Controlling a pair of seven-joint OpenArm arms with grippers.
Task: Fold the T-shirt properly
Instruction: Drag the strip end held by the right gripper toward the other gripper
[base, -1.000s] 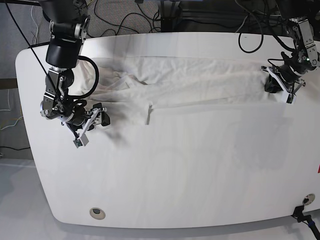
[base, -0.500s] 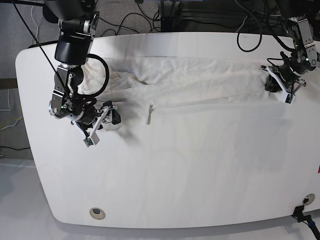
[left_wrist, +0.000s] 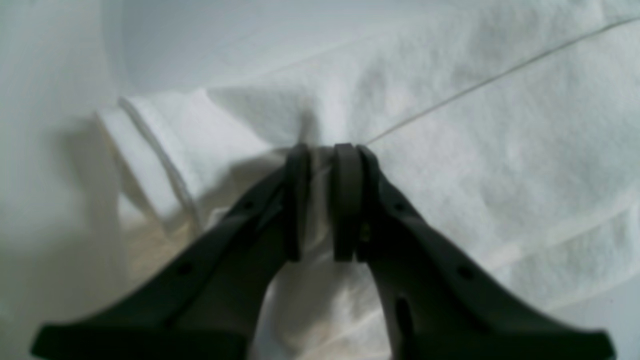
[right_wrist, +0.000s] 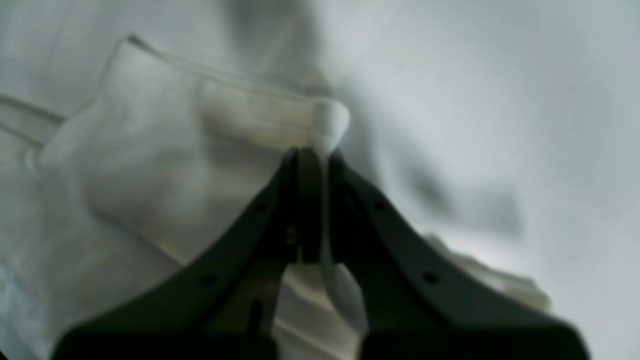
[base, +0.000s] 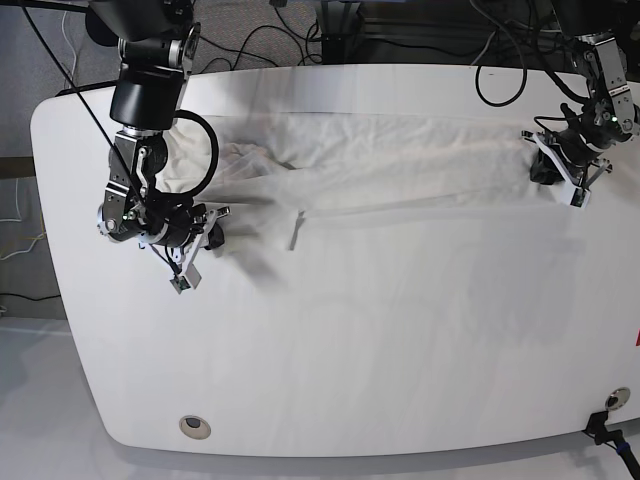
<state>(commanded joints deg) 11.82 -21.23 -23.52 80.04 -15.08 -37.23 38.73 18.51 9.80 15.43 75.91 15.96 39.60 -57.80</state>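
Base view bright and even; I see soft shadows beside the right gripper (base: 213, 238) on the table (base: 400, 360). Both wrist views dim, greyish, soft-focused; cloth beyond the right gripper's tips blurs most.

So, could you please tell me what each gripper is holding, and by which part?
Both hold the T-shirt: the left gripper pinches a fold of fabric beside a hemmed edge, and the right gripper pinches a rolled hem corner.

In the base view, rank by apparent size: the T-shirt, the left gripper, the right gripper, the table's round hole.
1. T-shirt, by far the largest.
2. Left gripper.
3. Right gripper.
4. Round hole, smallest.
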